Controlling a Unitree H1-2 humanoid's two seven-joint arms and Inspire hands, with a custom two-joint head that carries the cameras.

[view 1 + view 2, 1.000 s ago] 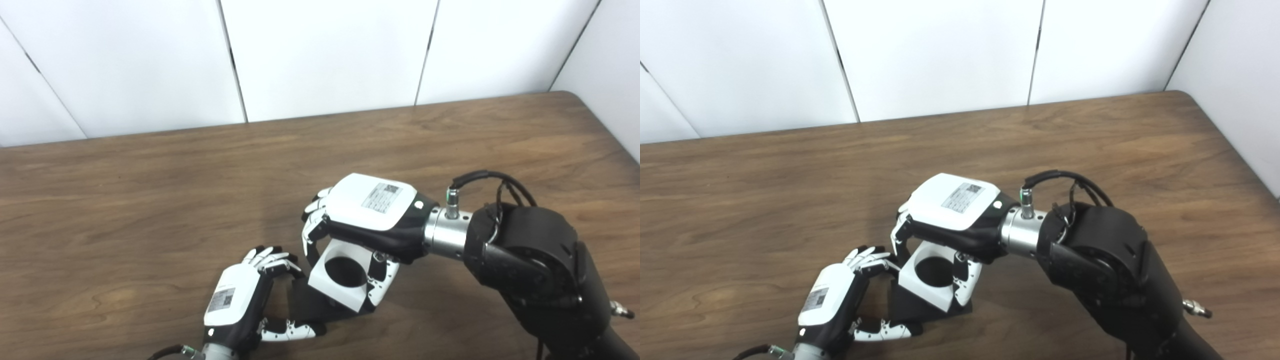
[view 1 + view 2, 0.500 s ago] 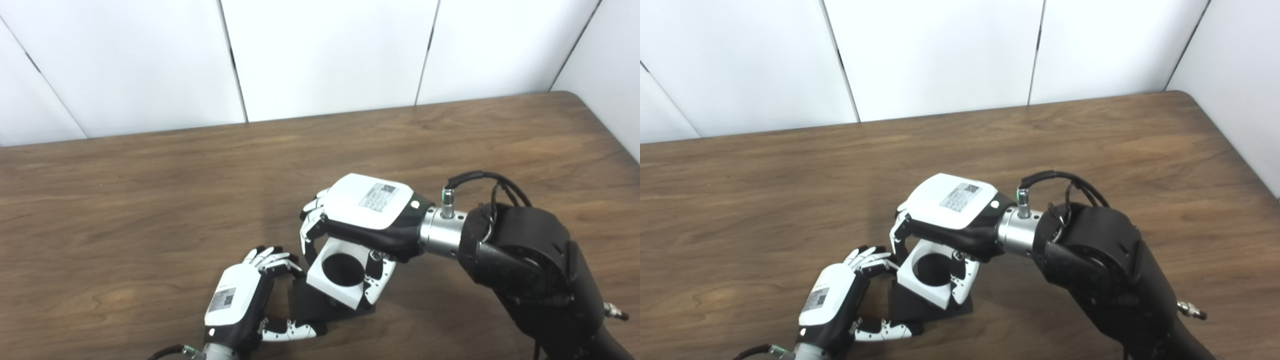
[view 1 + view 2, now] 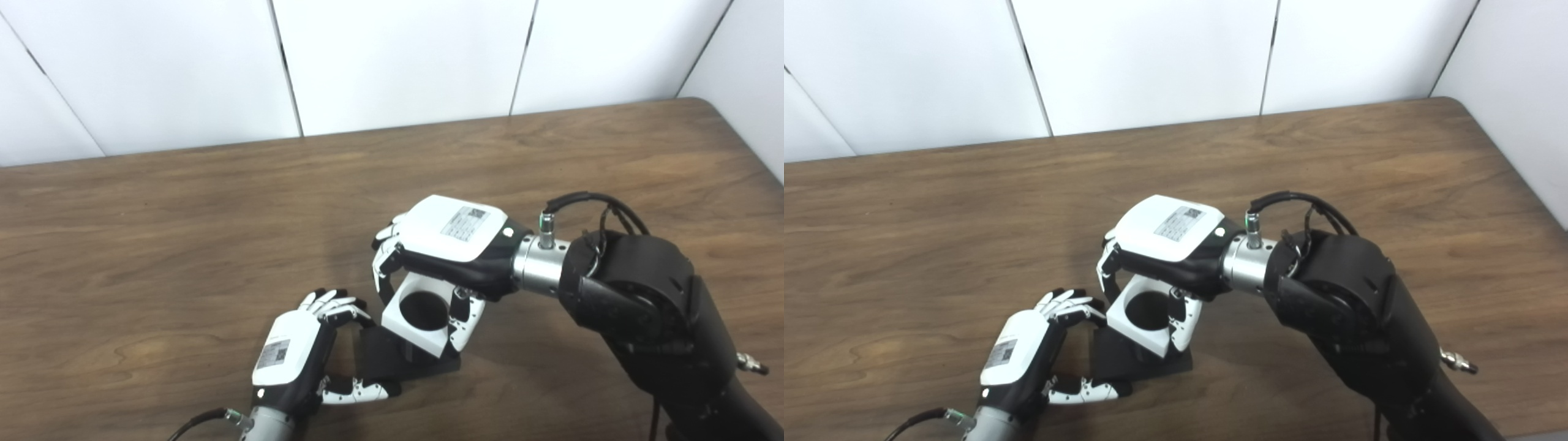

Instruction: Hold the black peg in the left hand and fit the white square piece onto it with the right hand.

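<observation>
Wooden table (image 3: 184, 233): left hand (image 3: 294, 358) grips the black peg (image 3: 392, 367) at its base. Right hand (image 3: 450, 245) clamps the white square piece (image 3: 422, 315) (round hole up) over it.

A brown wood-grain table (image 3: 184, 233) fills the view; white wall panels (image 3: 398, 61) with dark seams rise directly behind the table.

Brown wood-grain tabletop (image 3: 153, 245), black peg (image 3: 392, 367) base flat on it, just right of the left hand (image 3: 294, 358), under the right hand (image 3: 450, 245)
</observation>
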